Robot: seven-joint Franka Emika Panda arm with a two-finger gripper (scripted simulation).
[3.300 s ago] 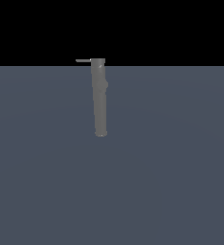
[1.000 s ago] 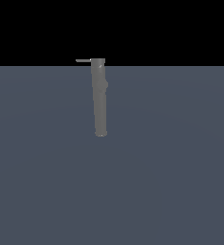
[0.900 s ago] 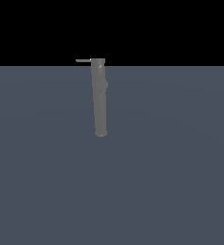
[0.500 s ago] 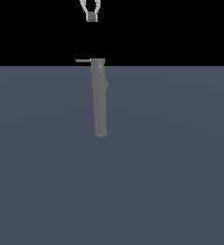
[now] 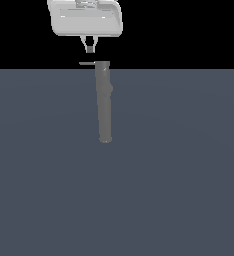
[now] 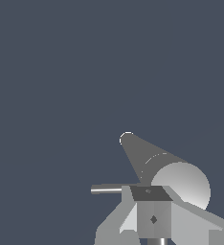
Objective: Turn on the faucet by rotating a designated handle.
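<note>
The faucet [image 5: 104,102] is a slim grey cylinder standing on the dark grey floor. Its thin handle [image 5: 86,63] sticks out sideways from the top end, toward the exterior view's left. My white gripper [image 5: 90,49] hangs just above the handle with a small gap, its fingers [image 5: 87,44] pressed together and holding nothing. In the wrist view the shut gripper [image 6: 151,193] sits close beside the faucet's [image 6: 154,165] round top end. There the handle [image 6: 106,190] pokes out from behind the fingertips.
A flat dark grey floor [image 5: 179,175] spreads around the faucet, under a black background. A small bump [image 5: 110,90] shows on the faucet's side. Nothing else stands nearby.
My gripper has come down from the top edge. Half a second ago only its fingertips showed; now the whole hand is in view, tips just above the handle. The faucet has not moved.
</note>
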